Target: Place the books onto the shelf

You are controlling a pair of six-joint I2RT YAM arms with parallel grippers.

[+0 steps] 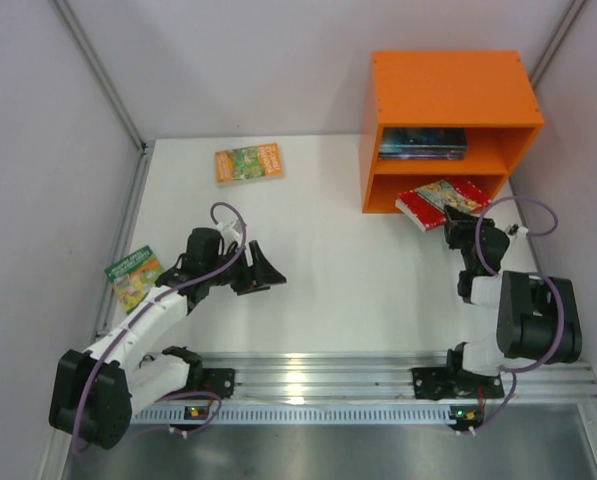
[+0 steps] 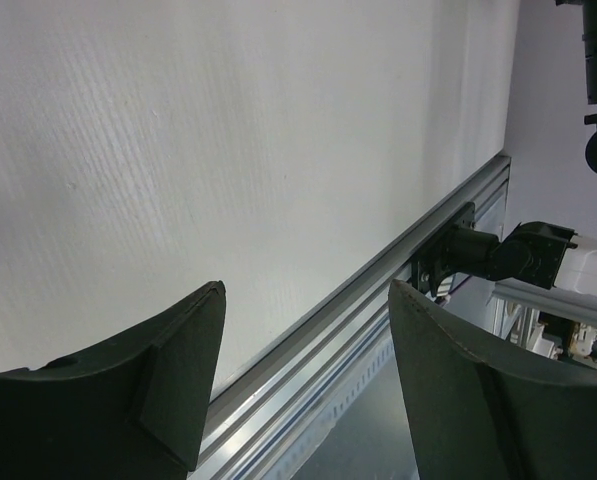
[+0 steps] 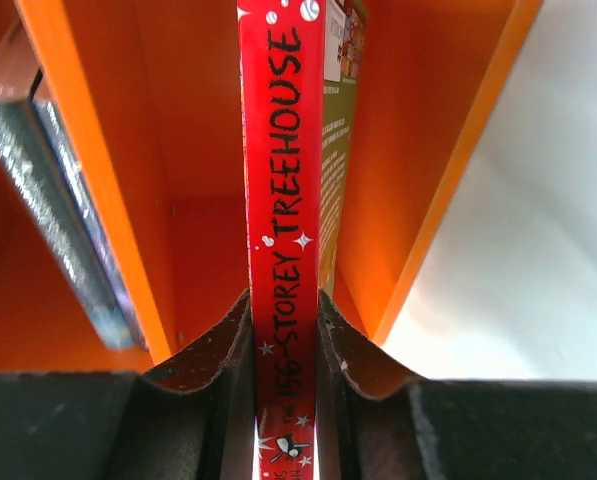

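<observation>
- The shelf (image 1: 448, 110) is standing at the far right of the surface (image 1: 328, 260), with dark books (image 1: 423, 142) lying in its upper compartment. If I am pushing off-line, I am risking shoving the whole unit back or jamming against its divider board.
- The red book (image 1: 440, 200) is sitting partly inside the lower compartment, its near part jutting out. Letting go now is, I judge, risking it tipping or sliding back out.
- The green book (image 1: 134, 275) is lying right at the surface's left edge, where a careless sweep is risking knocking it off. The orange-green book (image 1: 248, 162) is waiting farther back.
- My right fingers (image 1: 456, 230) are clamping tight on the red book at its spine, so any wrist twist is risking wedging it against a side wall.
- My left fingers (image 1: 266, 268) are hanging wide apart, holding nothing.
</observation>
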